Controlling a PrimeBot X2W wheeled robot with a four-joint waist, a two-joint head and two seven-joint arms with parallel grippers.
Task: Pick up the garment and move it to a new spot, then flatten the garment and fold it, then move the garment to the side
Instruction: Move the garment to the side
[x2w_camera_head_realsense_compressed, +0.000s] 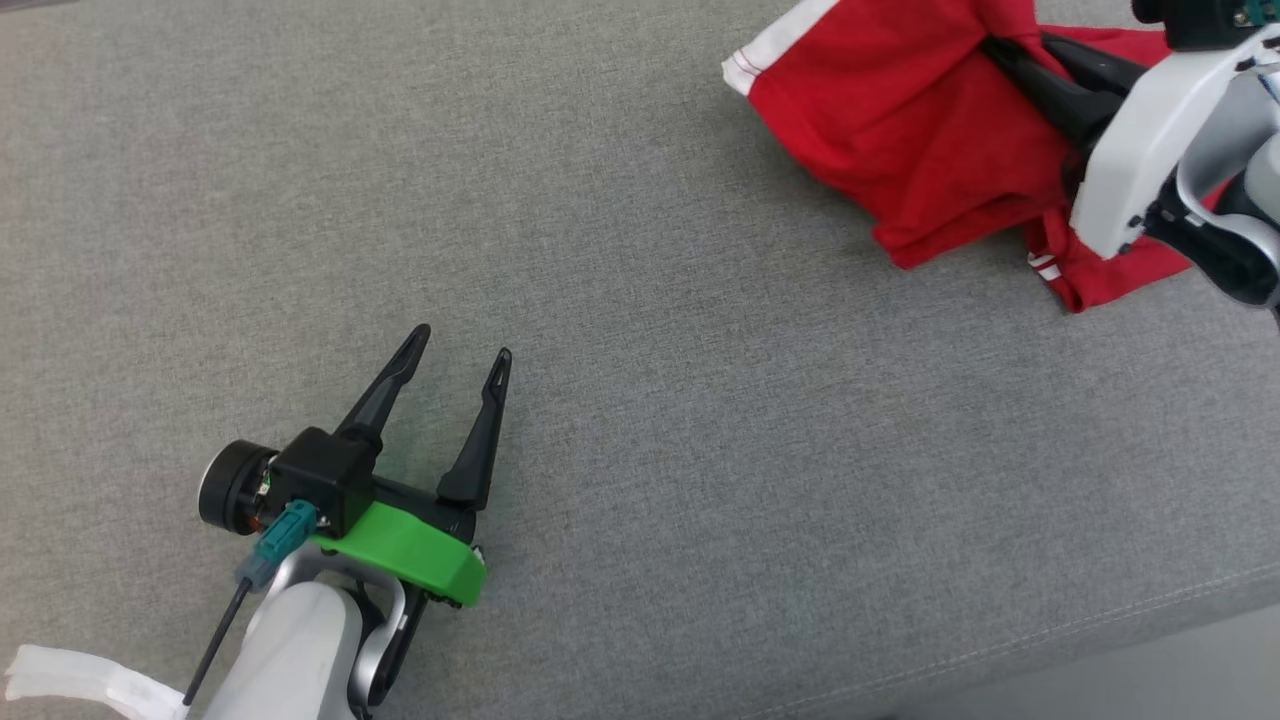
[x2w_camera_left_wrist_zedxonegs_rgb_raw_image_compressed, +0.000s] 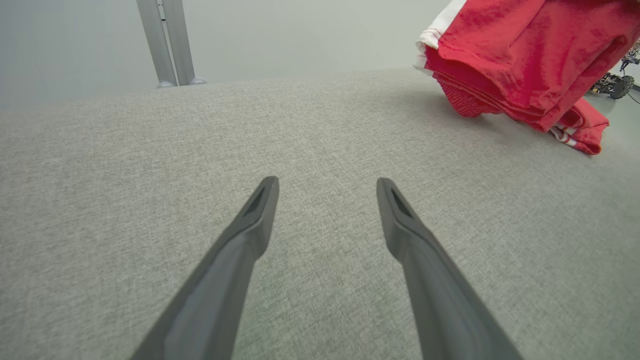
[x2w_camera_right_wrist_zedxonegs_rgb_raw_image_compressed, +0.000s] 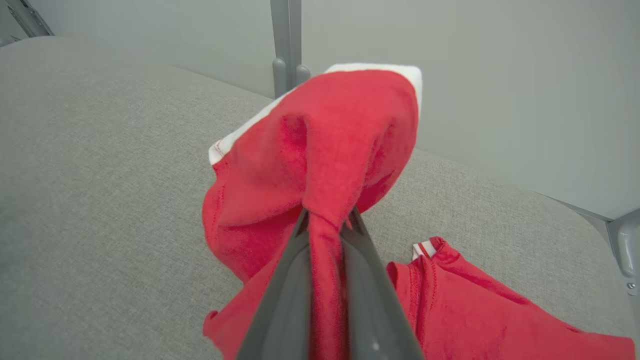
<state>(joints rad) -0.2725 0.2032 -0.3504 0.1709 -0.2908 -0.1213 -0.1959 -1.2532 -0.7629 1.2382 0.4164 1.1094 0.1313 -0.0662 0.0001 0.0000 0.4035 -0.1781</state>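
At far right, right pincer (x2w_camera_right_wrist_zedxonegs_rgb_raw_image_compressed: 327, 220) clamps crumpled red, white-trimmed garment (x2w_camera_head_realsense_compressed: 900, 130), tips buried, perhaps jersey knit; left pincer (x2w_camera_head_realsense_compressed: 464, 345) gapes over grey woven counter (x2w_camera_head_realsense_compressed: 700, 480).

Left end effector (x2w_camera_head_realsense_compressed: 462, 343) spread wide, right end effector (x2w_camera_right_wrist_zedxonegs_rgb_raw_image_compressed: 328, 216) clamped on garment (x2w_camera_right_wrist_zedxonegs_rgb_raw_image_compressed: 345, 125).

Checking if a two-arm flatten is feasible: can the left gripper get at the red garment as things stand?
Probably yes: the left gripper is open, and bare grey surface lies between it and the garment. The right gripper, shut on a fold, may crowd that side.
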